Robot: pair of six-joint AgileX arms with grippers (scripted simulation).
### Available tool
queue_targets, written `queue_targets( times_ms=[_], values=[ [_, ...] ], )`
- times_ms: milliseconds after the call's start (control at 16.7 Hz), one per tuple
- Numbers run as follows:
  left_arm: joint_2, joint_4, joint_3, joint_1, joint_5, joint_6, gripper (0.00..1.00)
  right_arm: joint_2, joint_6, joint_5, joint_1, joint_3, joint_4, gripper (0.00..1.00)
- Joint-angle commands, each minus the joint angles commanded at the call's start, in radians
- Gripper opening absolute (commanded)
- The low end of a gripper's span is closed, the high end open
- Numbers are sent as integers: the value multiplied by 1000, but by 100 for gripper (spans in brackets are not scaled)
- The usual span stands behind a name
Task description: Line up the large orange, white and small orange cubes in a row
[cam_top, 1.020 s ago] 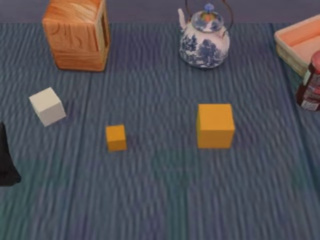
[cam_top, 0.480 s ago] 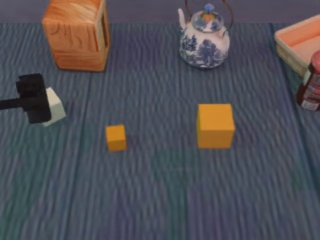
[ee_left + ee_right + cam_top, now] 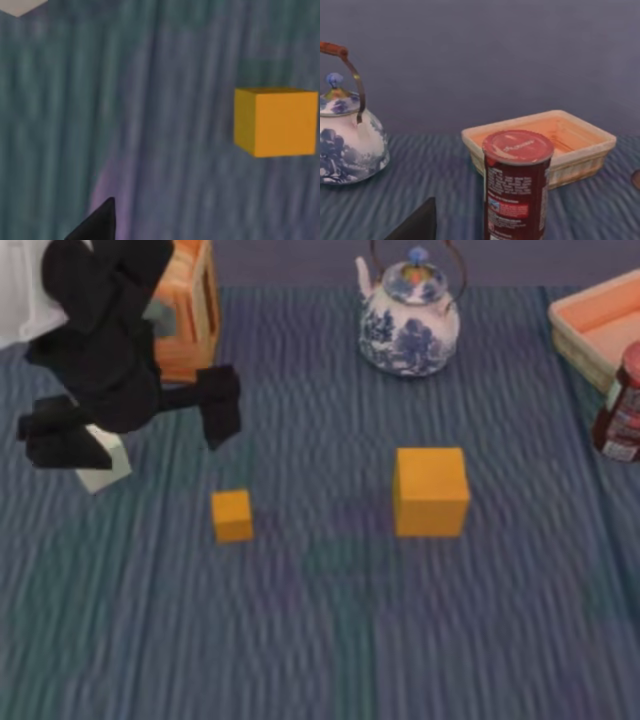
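Nothing's lined up yet: your left end effector [image 3: 130, 425], spread wide, hovers above the matte white cube [image 3: 100, 470] near the desk's left edge; small yellow-orange cube [image 3: 232, 516] and large yellow-orange cube [image 3: 431, 491] sit mid-desk, well apart.

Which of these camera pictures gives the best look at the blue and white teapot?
The top view: the teapot shows whole there, with lid, spout and handle, at the table's far edge. The right wrist view catches only part of it, cut by the picture's edge. The left wrist view shows none of it.
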Motion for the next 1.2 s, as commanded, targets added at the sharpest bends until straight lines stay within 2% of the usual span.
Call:
queue_targets(
  times_ms=[360,720,960,1200],
  values=[
    [350,-177,298,-73,-3,-98,100,0,0,0,0,0,0,100],
    [396,-202,344,-84,-4,-113,100,0,0,0,0,0,0,100],
    [410,-159,313,-80,-4,-109,100,0,0,0,0,0,0,100],
    [476,11,220,-81,-3,-109,100,0,0,0,0,0,0,100]
  ],
)
